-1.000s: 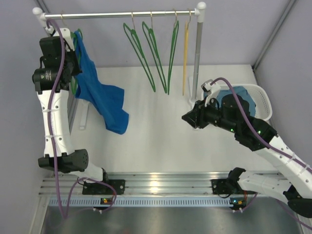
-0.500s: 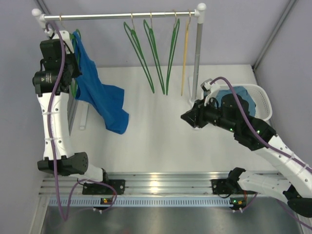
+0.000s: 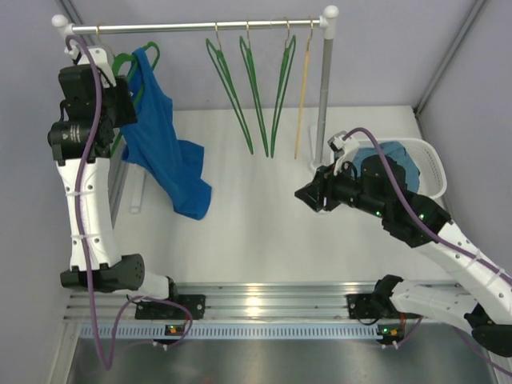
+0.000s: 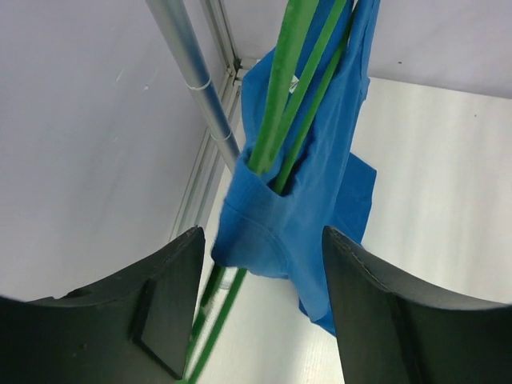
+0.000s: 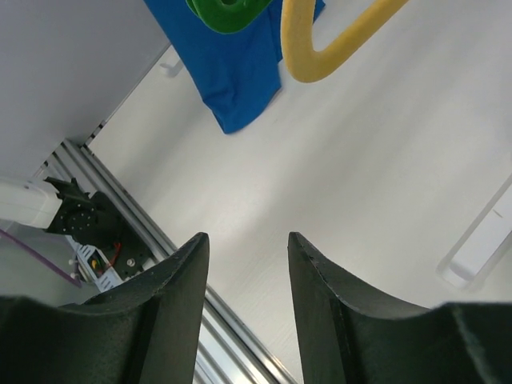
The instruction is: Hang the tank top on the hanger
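Observation:
The royal-blue tank top (image 3: 157,140) hangs draped on a green hanger (image 3: 122,62) at the left end of the rail, its lower part trailing toward the table. My left gripper (image 3: 126,106) is right beside it, open, with nothing between its fingers. In the left wrist view the tank top (image 4: 308,192) and the hanger's green bars (image 4: 290,76) hang just beyond the open left gripper (image 4: 262,240). My right gripper (image 3: 302,194) hovers open and empty over mid-table. From the right wrist, that gripper (image 5: 248,238) frames bare table, with the tank top (image 5: 232,76) far off.
Three more green hangers (image 3: 240,88) and a yellow hanger (image 3: 302,96) hang from the metal rail (image 3: 200,26). The rack's right post (image 3: 324,88) stands behind my right arm. A white basket (image 3: 432,164) holding a teal garment sits at the right.
My left gripper has opened and drawn back slightly left, letting go of the hanger. The hanger and tank top have swung a little right. My right gripper has opened a bit wider.

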Robot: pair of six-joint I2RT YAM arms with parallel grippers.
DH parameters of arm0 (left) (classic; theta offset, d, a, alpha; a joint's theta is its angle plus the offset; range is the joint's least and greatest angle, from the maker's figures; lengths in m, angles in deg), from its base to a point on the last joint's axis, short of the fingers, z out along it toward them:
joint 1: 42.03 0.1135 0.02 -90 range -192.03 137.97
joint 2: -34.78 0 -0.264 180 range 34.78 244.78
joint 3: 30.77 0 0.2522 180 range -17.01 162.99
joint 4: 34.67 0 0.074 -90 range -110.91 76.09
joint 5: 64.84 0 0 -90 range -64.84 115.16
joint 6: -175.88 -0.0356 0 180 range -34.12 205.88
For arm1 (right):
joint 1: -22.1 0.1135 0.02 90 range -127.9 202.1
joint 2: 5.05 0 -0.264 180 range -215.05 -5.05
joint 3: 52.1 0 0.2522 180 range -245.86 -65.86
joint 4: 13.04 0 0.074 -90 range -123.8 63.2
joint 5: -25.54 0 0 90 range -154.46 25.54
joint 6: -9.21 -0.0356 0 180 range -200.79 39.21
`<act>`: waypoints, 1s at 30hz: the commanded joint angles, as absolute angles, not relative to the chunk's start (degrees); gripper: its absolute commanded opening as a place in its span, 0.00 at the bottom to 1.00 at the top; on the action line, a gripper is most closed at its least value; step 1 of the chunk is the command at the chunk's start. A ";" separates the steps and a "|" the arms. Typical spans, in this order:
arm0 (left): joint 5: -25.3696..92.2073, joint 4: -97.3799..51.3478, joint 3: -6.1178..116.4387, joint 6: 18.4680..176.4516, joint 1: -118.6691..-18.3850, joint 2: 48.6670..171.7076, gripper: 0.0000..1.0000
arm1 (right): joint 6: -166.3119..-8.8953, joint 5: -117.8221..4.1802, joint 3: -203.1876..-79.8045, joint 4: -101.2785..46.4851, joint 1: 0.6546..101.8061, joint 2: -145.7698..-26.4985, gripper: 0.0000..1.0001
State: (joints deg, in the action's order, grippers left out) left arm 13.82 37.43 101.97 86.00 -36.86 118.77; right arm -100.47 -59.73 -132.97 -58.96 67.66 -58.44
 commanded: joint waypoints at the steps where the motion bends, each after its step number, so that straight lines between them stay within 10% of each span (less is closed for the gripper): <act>1: 14.87 35.60 104.98 87.46 -36.67 115.12 0.66 | -100.56 -59.80 -132.48 -56.25 67.10 -57.53 0.45; 14: 47.71 21.02 76.18 101.50 -36.67 92.56 0.64 | -101.18 -62.53 -128.88 -54.67 67.19 -54.28 0.63; 30: 60.49 11.08 31.78 109.08 -39.21 68.62 0.60 | -105.22 -72.45 -113.33 -52.55 67.10 -41.80 0.88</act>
